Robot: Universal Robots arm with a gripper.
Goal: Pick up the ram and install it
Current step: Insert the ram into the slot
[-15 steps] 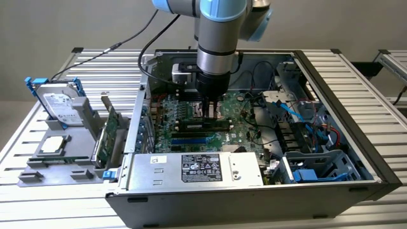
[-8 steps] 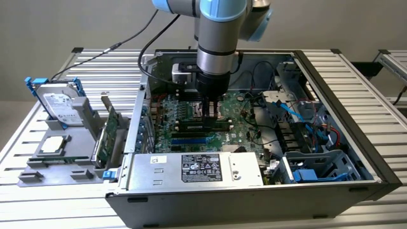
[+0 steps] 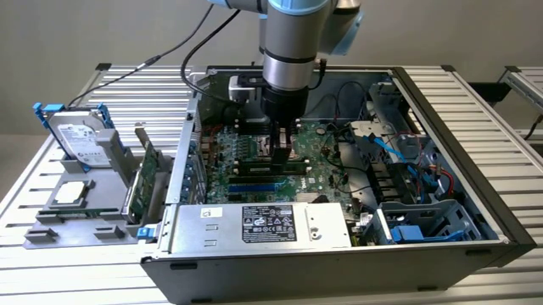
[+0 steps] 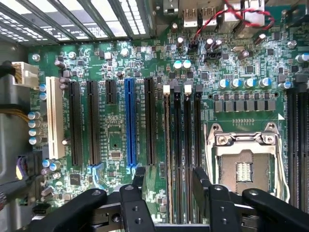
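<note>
At the table's (image 3: 475, 95) edge on the exterior view's left, a grey holder (image 3: 51, 232) stood the spare parts up within easy reach. It carried a hard drive (image 3: 81, 136) in blue rails and the expansion card (image 3: 146, 178) on its edge, both well apart from the work.

The computer case (image 3: 322, 273) lay open side up in the middle of the table, so the motherboard (image 4: 116, 121) faced the arm from above. The power supply (image 3: 263, 222) filled the case's edge nearest the camera.

The arm stood almost vertical over the board, wrist pointing straight down into the case. The gripper (image 3: 284, 152) was low above the memory slots (image 4: 186, 145) near the board's middle. I judged that plumb pose suited a stick that must enter its slot squarely.

In the wrist view the fingers (image 4: 139, 179) stood apart, one on each side of the slot bank, with nothing clamped between them. The ram (image 4: 168, 145) showed as a thin green edge along a slot with a white latch, between the fingers. I judged it to be sitting in that slot; whether it was pressed fully home I could not tell.

The CPU socket (image 4: 244, 166) lay bare beside the slots. A grey drive cage (image 3: 424, 222) with cables filled the case's near corner on the exterior view's right, clear of the arm.
</note>
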